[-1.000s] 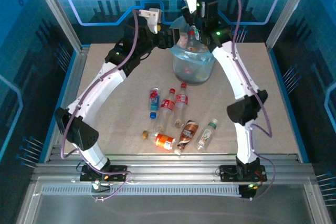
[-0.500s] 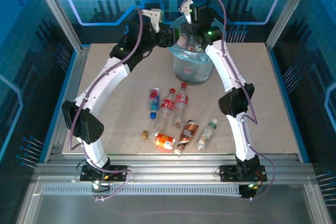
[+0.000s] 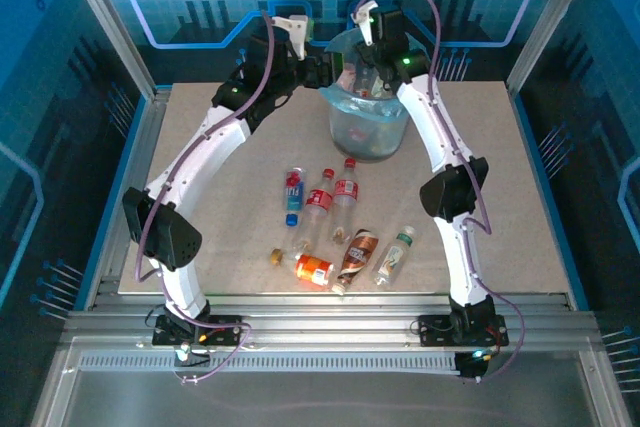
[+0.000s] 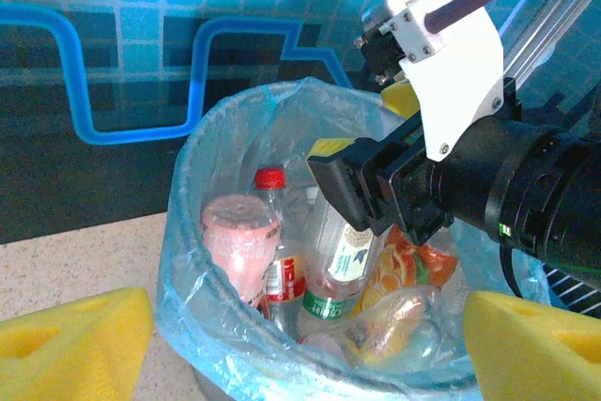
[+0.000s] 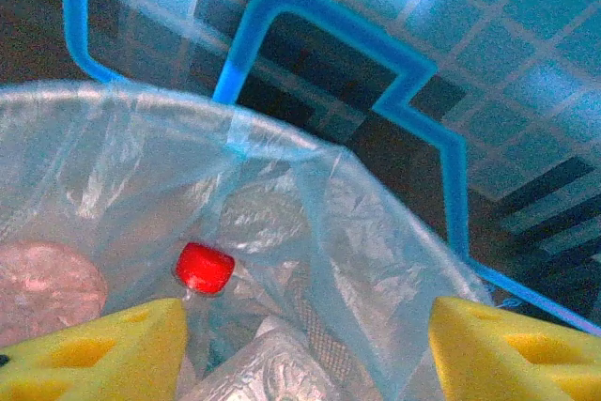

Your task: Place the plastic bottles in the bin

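Your right gripper (image 5: 308, 349) hangs over the mouth of the bin (image 3: 368, 137), which stands by the far edge of the bench, about midway along it. Its yellow pads (image 5: 94, 354) stand apart. A clear bottle end shows low between them but is not squeezed. I judge this a drop position, chosen so that whatever leaves the jaws falls inside the blue bag.

Your left gripper (image 4: 300, 349) hovers just beside the bin's left rim, pads spread wide with nothing between them, probably held off to leave the opening free.

Inside the bin are a pink-topped bottle (image 4: 239, 232) and a red-capped bottle (image 4: 269, 178). Directly under the right fingers is a green-and-white-labelled bottle (image 4: 343, 265), neck down. Six more plastic bottles (image 3: 345, 189) lie mid-bench toward the near edge, among them a blue-labelled bottle (image 3: 293, 190) and an orange bottle (image 3: 313, 269).

The labels carry print, but none is sharp enough to read, so no brand can be named for certain.
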Controlling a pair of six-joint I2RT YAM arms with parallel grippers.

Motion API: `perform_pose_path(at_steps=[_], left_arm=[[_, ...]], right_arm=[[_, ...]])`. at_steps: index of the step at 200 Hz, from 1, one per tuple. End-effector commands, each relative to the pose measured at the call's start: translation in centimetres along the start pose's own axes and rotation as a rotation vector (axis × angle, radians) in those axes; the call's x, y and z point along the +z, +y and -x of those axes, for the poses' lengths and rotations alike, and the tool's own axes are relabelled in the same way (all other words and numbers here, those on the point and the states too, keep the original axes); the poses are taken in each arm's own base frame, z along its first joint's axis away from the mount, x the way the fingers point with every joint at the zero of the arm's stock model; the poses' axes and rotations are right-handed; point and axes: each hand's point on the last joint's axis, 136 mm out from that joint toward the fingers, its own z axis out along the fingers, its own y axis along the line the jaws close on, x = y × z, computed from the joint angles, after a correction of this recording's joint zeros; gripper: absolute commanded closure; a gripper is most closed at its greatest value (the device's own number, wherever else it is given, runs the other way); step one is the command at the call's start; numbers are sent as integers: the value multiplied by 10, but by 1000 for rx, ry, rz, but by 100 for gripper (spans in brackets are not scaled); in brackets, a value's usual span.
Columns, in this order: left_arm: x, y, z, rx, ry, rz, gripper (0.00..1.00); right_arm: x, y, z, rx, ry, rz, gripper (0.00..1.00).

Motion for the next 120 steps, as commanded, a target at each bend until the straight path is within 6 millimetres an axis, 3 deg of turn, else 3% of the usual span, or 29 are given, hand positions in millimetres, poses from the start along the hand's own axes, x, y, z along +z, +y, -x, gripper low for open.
perform_pose_path(at_steps=[1,34,66,89,120], left_arm=[[-4,4,5,-5,12,11,13],[-13,6,12,7,23,17,13],[-29,2,13,-3,48,9,13],[-43,-8,-2,-7,100,5,17],[-64,-59,-40,174,139,-58,15]], right_arm=[[-14,-3,4,53,-2,36,32],[-54,-17,42,129,-107,60,30],[-112,-27,65,232,-157,92,25],[-150,-24,54,315,-113,142,22],[-193,-9,20,387,-54,216,22]])
